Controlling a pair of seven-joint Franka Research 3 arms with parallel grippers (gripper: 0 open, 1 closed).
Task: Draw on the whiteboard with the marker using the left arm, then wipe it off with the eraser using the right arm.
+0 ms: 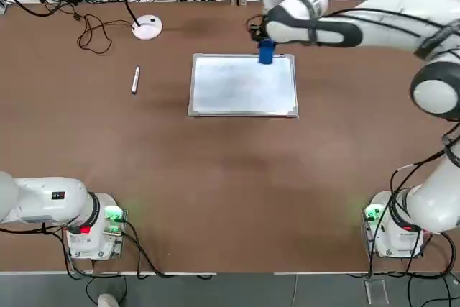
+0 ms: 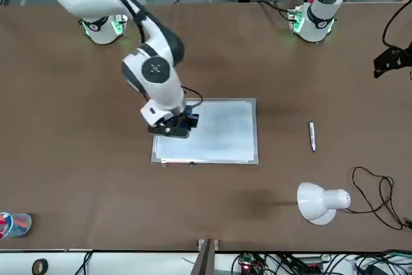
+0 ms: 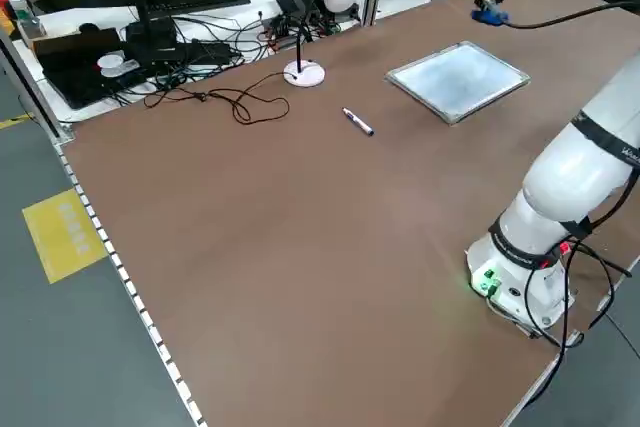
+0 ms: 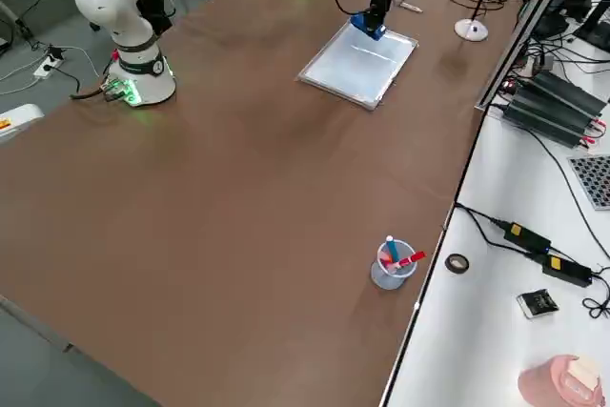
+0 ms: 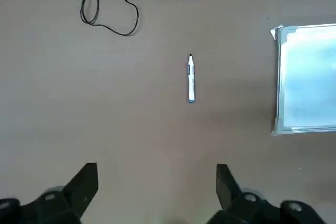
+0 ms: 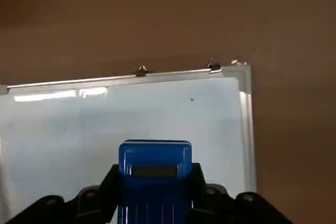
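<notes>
The whiteboard (image 1: 243,88) lies flat in the middle of the table, its white surface bare with faint smudges. My right gripper (image 1: 264,42) is shut on the blue eraser (image 1: 266,52), which it holds raised over the board's far edge near the far right corner. In the right wrist view the eraser (image 6: 155,174) sits between the fingers above the whiteboard (image 6: 131,116). The marker (image 1: 135,80) rests on the table left of the board. My left gripper (image 5: 156,187) hangs open high above the marker (image 5: 191,78), with nothing in it, and its arm is drawn back near its base.
A white desk lamp with a round base (image 1: 146,28) and a looped black cable (image 1: 93,32) stands at the far left. A clear cup (image 4: 393,266) with red and blue items sits near the far right edge. Cables and devices crowd the bench behind.
</notes>
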